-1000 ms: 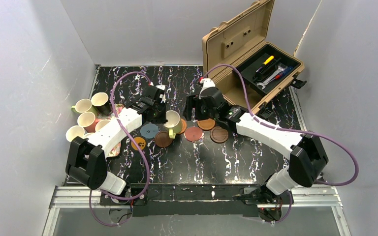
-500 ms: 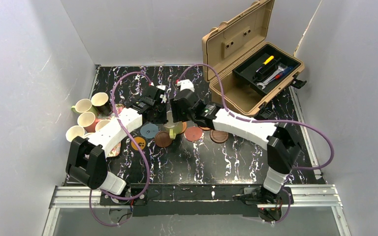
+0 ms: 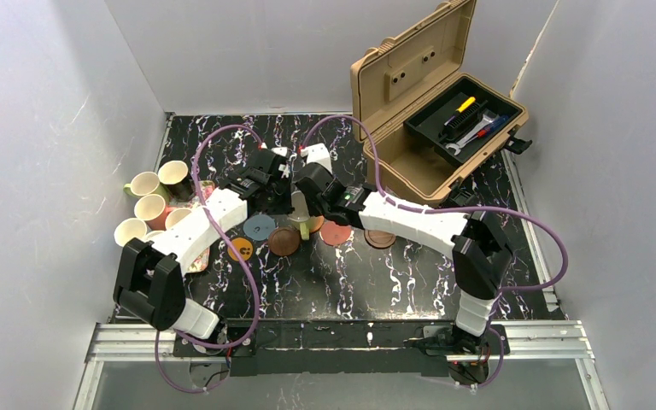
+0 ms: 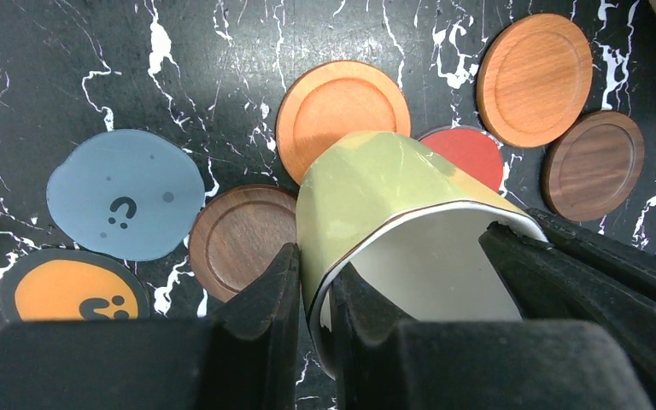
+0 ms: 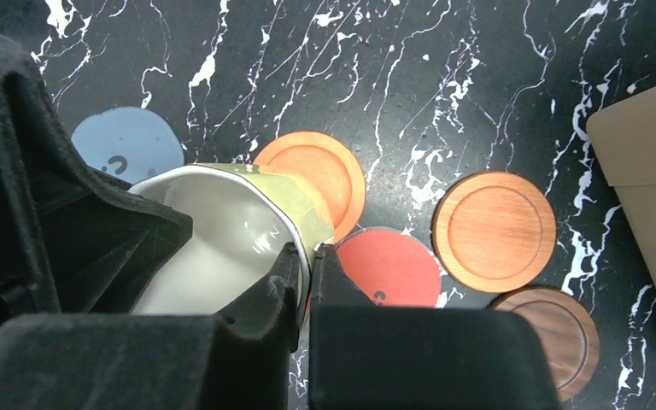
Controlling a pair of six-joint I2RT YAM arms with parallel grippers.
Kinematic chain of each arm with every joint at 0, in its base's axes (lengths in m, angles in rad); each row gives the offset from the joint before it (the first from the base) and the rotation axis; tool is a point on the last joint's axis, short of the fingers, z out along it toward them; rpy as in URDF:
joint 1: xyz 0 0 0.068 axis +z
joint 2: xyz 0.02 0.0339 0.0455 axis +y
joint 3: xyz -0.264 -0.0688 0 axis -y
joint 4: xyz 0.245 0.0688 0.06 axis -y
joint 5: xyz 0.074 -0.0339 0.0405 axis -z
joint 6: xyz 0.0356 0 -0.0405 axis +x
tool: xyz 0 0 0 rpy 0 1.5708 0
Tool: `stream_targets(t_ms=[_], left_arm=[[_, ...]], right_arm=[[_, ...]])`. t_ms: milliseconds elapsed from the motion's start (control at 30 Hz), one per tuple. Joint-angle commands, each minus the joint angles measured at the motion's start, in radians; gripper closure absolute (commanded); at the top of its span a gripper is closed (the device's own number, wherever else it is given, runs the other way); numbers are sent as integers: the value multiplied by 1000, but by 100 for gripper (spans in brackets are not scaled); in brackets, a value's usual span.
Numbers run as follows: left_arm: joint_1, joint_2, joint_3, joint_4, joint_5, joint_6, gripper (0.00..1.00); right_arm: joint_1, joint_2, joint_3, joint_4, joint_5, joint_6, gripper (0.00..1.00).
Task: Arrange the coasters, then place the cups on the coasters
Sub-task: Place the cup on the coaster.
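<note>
Nearest: orange coaster with dark mark, left of a dark brown coaster. Further right, red coaster and second dark brown coaster.

Just beyond: grey-blue coaster. Two orange-brown coasters mostly hidden under the arms from above. All seven flat on the black marbled table, grouped close, none bearing a cup.

Above the group: lime-green cup, airborne and tilted. Left gripper clenched on one side of the rim. Right gripper clamped on the opposite side, one finger inside the wall, one outside.

Judged a hand-over between arms. To do well:
- Free one pinch only after confirming a firm grip by the other.
- Avoid any tug-of-war on the thin rim.
- Level the cup, centre it over one bare coaster, and lower it gently.

Far left: other cups, clustered. Far right: open tan toolbox.
</note>
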Motion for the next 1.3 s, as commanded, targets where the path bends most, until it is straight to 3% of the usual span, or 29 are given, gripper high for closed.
stream_targets(t_ms=[0,133,333,567,767,833,967,1267], left_arm=[[6,-113,7,56,97,28,79],[5,-193,-32,115,127,52,34],[6,-305,-91,189,83,89,12],[14,-372,-119,221,-9,143,4],[128,-361,-119,225,50,118,2],[181,-357,-121,234,111,105,2],[244,-360,-111,220,98,108,2],[263,-364,-107,205,29,140,2]], right_arm=[[-6,-67,-3,33,29,-44,99],[-46,-138,-26,21,0,-90,99],[-200,-280,-103,-13,-238,-203,99],[-402,-388,-158,-140,-477,-329,99],[-476,-436,-217,-254,-500,-411,99],[-499,-467,-254,-245,-521,-415,99],[-524,-508,-325,-197,-556,-408,99],[-535,-563,-439,-43,-472,-394,99]])
